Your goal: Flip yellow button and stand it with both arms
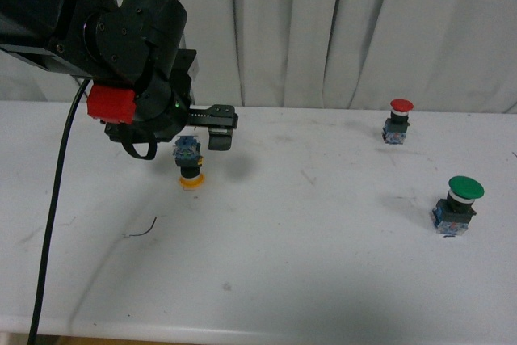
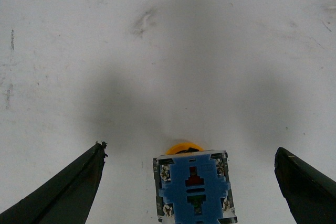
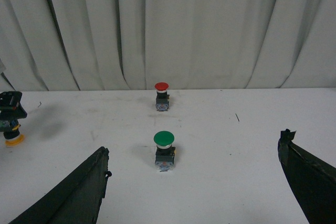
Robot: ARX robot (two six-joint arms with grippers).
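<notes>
On the matte table (image 1: 323,264), the yellow button (image 1: 190,169) stands cap-down (square blue block up) between spread left fingers (image 2: 68,192).

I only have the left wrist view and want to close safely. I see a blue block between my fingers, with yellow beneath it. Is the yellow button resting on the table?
Observer: Yes. The front view shows the yellow button standing cap-down on the table, below the left gripper.
Operator: And my other arm?
Observer: The right gripper is open and empty; its camera faces the green button and, beyond it, the red button.
Operator: Are those close to mine?
Observer: No. In the front view both stand cap-up, well apart from it, on the table's right side.
</notes>
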